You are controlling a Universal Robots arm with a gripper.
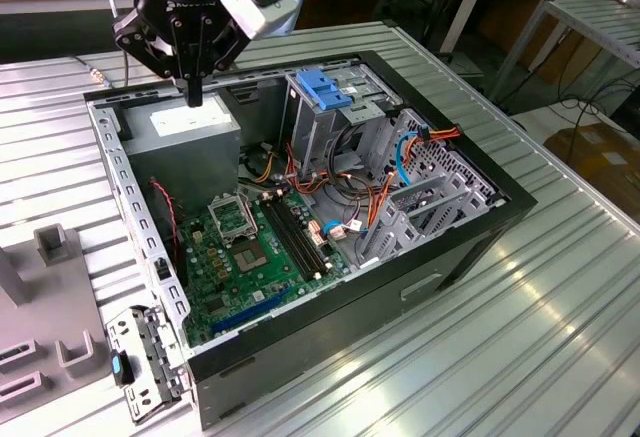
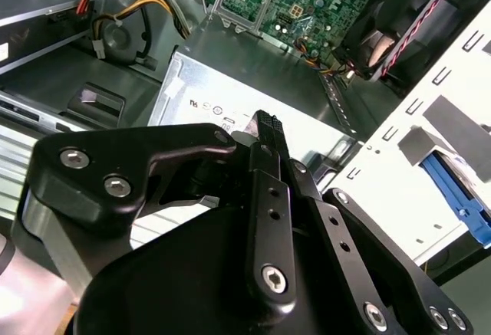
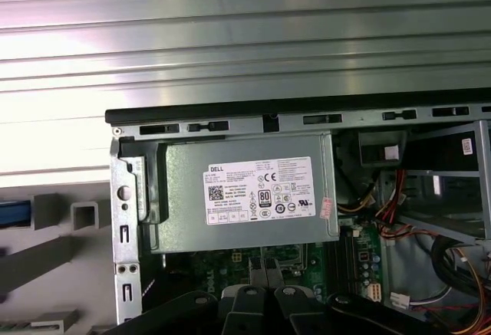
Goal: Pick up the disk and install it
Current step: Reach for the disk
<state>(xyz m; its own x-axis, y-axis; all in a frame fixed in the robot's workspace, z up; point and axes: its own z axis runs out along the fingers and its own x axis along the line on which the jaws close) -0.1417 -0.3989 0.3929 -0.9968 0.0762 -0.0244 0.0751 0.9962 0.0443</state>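
Observation:
My gripper (image 1: 193, 95) hangs over the back corner of the open computer case (image 1: 505, 202), on the exterior view's left. Its black fingers (image 2: 266, 132) are pressed together with nothing between them. Straight below it lies the grey power-supply box (image 3: 245, 189) with a white sticker. The whole disk is out of view. A bright blue strip (image 3: 14, 212) sits in the grey fixture (image 3: 46, 254) outside the case wall, and I cannot tell whether it belongs to the disk. The metal drive cage (image 1: 330, 122) with its blue latch piece (image 1: 322, 87) stands at the case's far side.
The green motherboard (image 1: 255, 257) fills the case floor, with orange and red cables (image 1: 375, 197) beside the cage. A loose metal bracket (image 1: 145, 367) with a blue clip leans at the case's near corner. The case sits on a slatted metal table (image 1: 520, 347).

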